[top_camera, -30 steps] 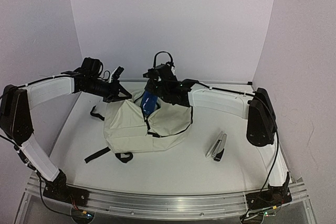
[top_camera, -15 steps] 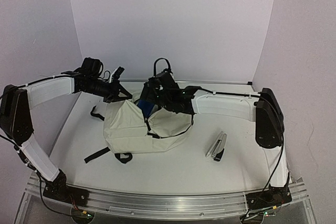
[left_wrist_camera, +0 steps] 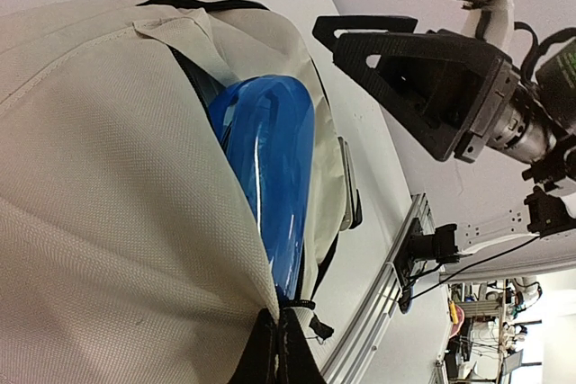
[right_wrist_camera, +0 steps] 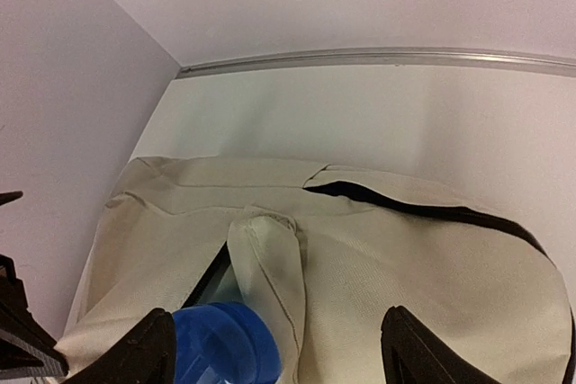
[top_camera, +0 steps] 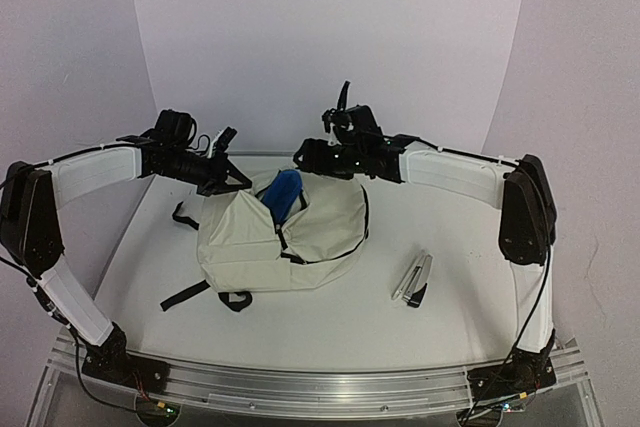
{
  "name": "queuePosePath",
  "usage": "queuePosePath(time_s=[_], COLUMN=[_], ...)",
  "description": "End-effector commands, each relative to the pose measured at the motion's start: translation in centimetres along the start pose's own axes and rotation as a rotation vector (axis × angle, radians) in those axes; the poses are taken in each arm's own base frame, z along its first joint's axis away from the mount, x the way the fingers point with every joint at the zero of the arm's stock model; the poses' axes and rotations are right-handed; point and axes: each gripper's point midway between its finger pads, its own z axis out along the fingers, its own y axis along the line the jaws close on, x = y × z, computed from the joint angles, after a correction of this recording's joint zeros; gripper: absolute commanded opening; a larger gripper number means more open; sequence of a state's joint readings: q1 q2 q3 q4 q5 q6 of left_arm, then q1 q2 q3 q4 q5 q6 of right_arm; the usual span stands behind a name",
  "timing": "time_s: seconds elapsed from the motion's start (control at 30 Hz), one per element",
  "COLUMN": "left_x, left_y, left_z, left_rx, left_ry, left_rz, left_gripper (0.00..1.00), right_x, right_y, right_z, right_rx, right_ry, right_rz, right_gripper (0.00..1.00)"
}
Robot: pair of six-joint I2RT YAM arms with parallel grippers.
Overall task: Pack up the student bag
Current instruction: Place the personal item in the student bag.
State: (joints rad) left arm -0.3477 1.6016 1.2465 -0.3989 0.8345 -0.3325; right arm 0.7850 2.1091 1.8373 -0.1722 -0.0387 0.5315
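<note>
The cream student bag (top_camera: 300, 242) lies mid-table with its top opening facing the back wall. A blue bottle (top_camera: 283, 193) sticks partly out of that opening. My left gripper (top_camera: 224, 183) is shut on the bag's fabric edge by the opening and holds it up; in the left wrist view its fingers (left_wrist_camera: 279, 359) pinch the cream cloth (left_wrist_camera: 108, 222) next to the bottle (left_wrist_camera: 270, 164). My right gripper (top_camera: 306, 155) is open and empty, just behind and above the bottle. In the right wrist view the bottle (right_wrist_camera: 225, 343) and bag (right_wrist_camera: 405, 258) lie below that gripper (right_wrist_camera: 281, 357).
A silver and black stapler (top_camera: 414, 279) lies on the table right of the bag. Black bag straps (top_camera: 190, 292) trail off toward the front left. The back wall stands close behind both grippers, the left wall off to the left side.
My right gripper has let go of the blue bottle and pulled back up and to the right. The bottle stays in the bag opening. The left arm has not moved.
</note>
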Motion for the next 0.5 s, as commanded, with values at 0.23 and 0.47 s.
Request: queuePosePath(time_s=[0.23, 0.47], left_x=[-2.1, -2.0], left_y=[-4.4, -4.2], left_z=[-1.6, -1.4], left_rx=[0.115, 0.114], left_ry=[-0.068, -0.064], left_rz=[0.143, 0.141], left_gripper=[0.00, 0.00], right_x=[1.5, 2.5], right_y=[5.1, 3.3], right_z=[0.1, 2.0], right_rx=[-0.406, -0.329], right_ry=[0.134, 0.131], right_rz=[-0.031, -0.023], right_gripper=[0.81, 0.78])
